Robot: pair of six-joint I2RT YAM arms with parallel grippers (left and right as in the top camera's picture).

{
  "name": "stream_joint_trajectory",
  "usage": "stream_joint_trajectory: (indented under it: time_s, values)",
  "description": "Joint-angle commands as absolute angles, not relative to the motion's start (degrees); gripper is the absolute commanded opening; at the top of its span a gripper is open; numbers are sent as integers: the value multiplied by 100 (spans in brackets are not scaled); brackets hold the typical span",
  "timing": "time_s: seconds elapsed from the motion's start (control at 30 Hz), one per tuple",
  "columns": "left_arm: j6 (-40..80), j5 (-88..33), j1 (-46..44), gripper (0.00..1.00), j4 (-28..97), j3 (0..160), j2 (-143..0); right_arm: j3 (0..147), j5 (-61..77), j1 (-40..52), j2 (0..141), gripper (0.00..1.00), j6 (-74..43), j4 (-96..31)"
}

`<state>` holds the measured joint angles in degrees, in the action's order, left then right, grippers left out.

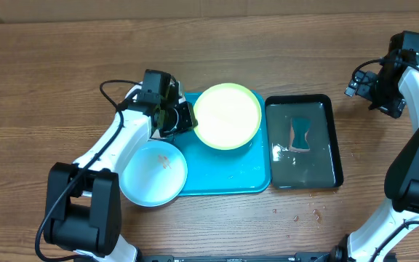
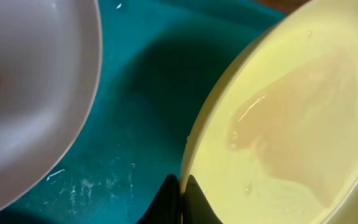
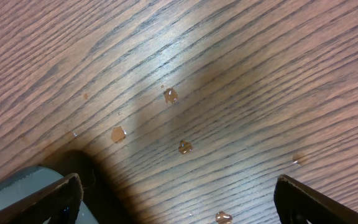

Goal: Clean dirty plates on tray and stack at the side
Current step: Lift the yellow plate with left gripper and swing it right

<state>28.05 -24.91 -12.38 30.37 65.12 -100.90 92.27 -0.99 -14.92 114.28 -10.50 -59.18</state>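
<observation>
Left tool (image 1: 181,116) pinches the yellow plate (image 1: 228,116) at its left rim, over the tray (image 1: 224,183). Right tool (image 3: 176,194) is spread above the bench (image 1: 49,58).

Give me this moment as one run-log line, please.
left hand: shut on yellow-green plate rim | right hand: open, above table

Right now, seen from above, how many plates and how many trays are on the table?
Plates in view: 3, the yellow-green plate and two pale plates
Trays: 2, the turquoise tray and the black tray
Total: 5
</observation>
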Motion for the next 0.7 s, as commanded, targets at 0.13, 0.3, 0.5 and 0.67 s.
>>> stream_joint_trajectory:
  time_s: [0.13, 0.3, 0.5, 0.67]
  values:
    - [2508, -2617, -1354, 4, 3371, 7207, -10101, 9301, -126, -1503, 11295, 100, -1070, -5894]
    - [2504, -1914, -1533, 4, 3905, 7789, -10033, 9301, -126, -1503, 11295, 100, -1070, -5894]
    - [2502, -517, -2126, 4, 4460, 8486, -10003, 9301, -126, -1503, 11295, 100, -1070, -5894]
    - [2504, 346, -2668, 4, 4558, 8809, -10005, 9301, -126, -1503, 11295, 100, -1070, -5894]
